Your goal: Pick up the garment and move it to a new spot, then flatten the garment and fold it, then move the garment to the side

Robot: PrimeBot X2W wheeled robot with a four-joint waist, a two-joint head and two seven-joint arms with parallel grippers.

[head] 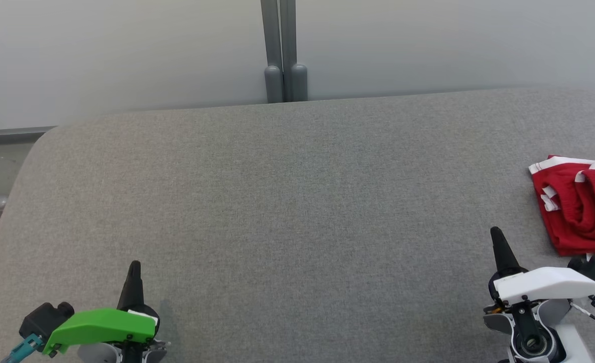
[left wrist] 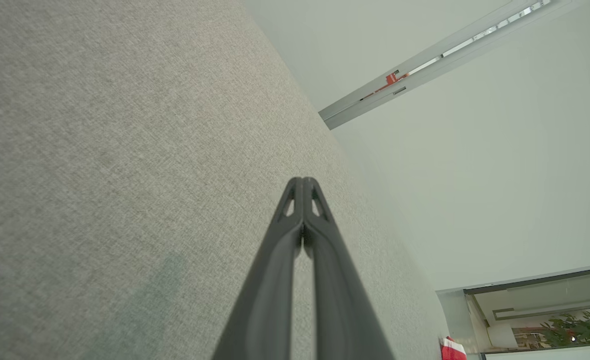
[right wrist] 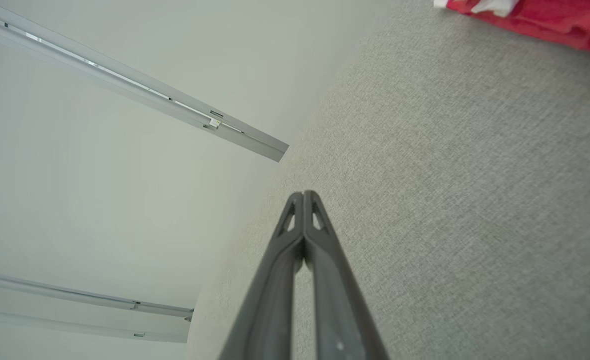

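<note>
Right fingers (head: 500, 252) and left fingers (head: 133, 285) pinched closed, empty; garment (head: 579, 206) lies apart, right of both

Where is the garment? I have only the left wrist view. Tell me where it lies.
Observer: The garment, red with white trim, lies at the right end of the grey surface, cut off by the head view's right edge.
Operator: Report the right gripper.
Observer: The right gripper is shut and empty. Its fingertips stand left of the garment, apart from it.
Operator: Say how the cloth lies.
Observer: Rumpled in humps, not laid flat.
</note>
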